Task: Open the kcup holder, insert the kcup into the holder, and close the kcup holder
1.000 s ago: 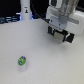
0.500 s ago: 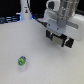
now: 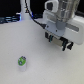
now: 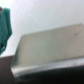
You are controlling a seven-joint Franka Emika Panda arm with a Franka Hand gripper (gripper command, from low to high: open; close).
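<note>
the tool (image 3: 59, 42) hung with its jaws apart and empty — the kcup (image 3: 21, 61) lay well off toward the exterior view's left, nearer on the tabletop (image 3: 40, 67).

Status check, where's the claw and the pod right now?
Claw up over the table, holding nothing visible; open or shut unclear. Kcup sitting alone on the white table, apart from the claw. Nothing between them.

kcup (image 3: 21, 61) tiny and blurred, kcup holder (image 4: 50, 52) cropped, tool (image 3: 59, 42) indistinct
</note>
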